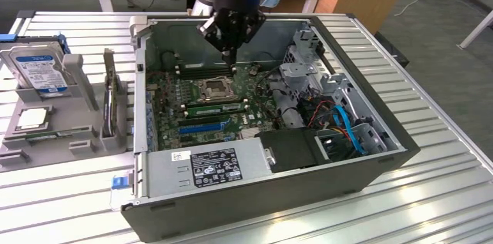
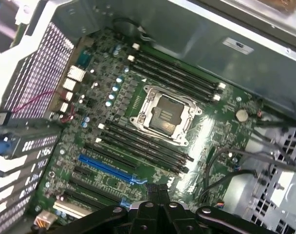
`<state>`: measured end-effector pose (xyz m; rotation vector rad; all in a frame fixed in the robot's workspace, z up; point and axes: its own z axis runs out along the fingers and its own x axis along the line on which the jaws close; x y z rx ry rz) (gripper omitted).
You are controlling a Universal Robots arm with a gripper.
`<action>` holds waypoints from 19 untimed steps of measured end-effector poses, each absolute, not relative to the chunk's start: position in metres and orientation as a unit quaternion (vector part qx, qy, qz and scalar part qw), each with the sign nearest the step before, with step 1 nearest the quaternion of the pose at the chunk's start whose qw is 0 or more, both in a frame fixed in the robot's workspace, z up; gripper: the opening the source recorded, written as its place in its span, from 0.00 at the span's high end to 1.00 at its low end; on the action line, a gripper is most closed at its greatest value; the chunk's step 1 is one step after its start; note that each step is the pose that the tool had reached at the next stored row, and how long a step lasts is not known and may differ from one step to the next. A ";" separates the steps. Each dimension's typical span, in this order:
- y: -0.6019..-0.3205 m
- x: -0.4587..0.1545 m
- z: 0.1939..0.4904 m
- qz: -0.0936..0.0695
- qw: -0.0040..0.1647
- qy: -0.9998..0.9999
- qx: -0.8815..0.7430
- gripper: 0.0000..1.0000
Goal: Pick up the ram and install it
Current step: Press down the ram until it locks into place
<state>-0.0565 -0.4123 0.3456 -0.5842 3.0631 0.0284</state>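
Note:
My gripper (image 1: 228,56) hangs over the back part of the open computer case (image 1: 370,157), its fingers pressed together with nothing between them. In the wrist view the shut gripper (image 2: 157,189) hovers well above the motherboard (image 2: 213,131). The empty processor socket (image 1: 213,87) (image 2: 165,113) sits between two banks of long black memory slots (image 2: 175,74). In the exterior view a long, narrow green strip that looks like the ram (image 1: 213,108) lies along the slot bank on the near side of the socket. I cannot tell whether it is fully seated.
At the exterior view's left stands a grey holder (image 1: 81,74) with a silver hard drive (image 1: 37,68), a square processor chip (image 1: 32,118) and an upright card (image 1: 110,100). Drive cages and blue cables (image 1: 347,126) fill the case's right side; the power supply (image 1: 216,166) sits in front.

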 end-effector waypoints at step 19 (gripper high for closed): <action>-0.412 -0.058 0.344 0.007 0.013 0.999 -0.049 0.90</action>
